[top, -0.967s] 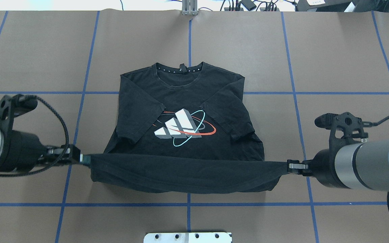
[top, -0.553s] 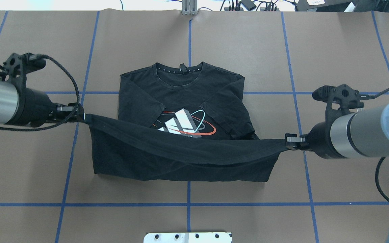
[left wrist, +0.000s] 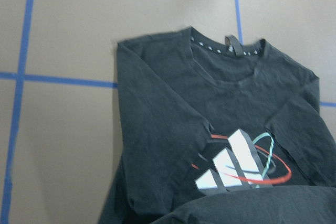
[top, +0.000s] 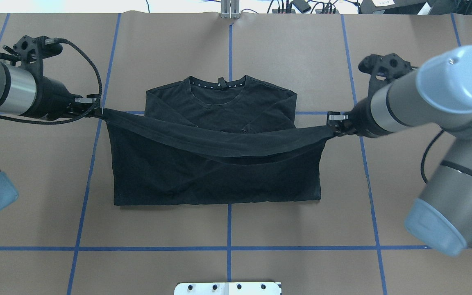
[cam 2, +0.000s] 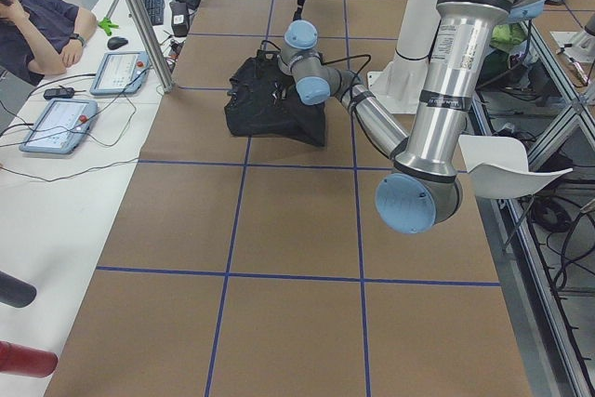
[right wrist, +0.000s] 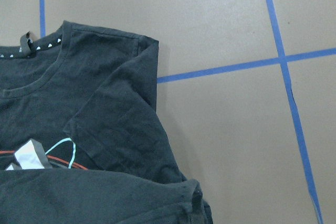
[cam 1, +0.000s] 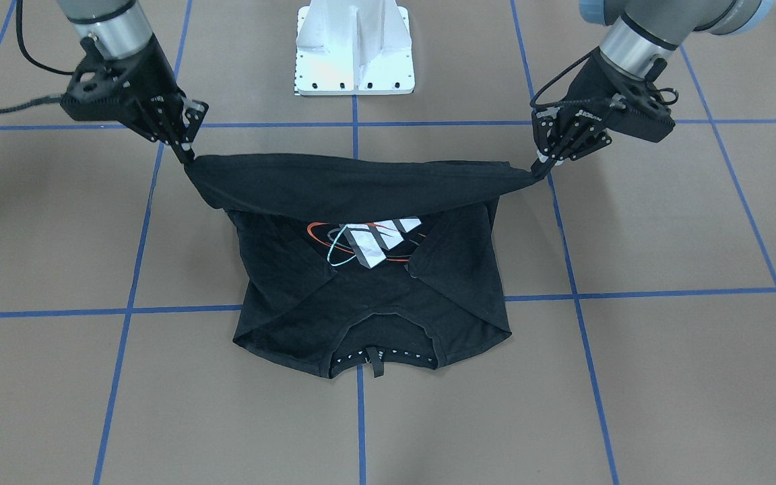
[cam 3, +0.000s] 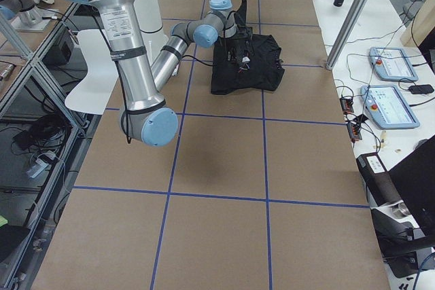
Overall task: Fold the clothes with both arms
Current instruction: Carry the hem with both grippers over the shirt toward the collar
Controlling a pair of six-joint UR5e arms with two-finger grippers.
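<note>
The clothes are one black T-shirt lying face up on the brown table, both sleeves folded inward. Its collar points away from the robot. My left gripper is shut on the hem's left corner, and my right gripper is shut on the right corner. The hem hangs taut between them above the chest, sagging in the middle. It hides the print from overhead. From the front, the print shows under the raised hem, between the left gripper and right gripper. Both wrist views look down on the T-shirt.
The white pedestal base stands at the robot's side of the table. Blue tape lines grid the brown surface. In the exterior left view, a seated person and control tablets occupy a side bench beyond a metal post.
Both grippers have carried the hem away from the robot toward the collar. The lower part of the shirt now hangs in the air, and the print is covered in the overhead view.
</note>
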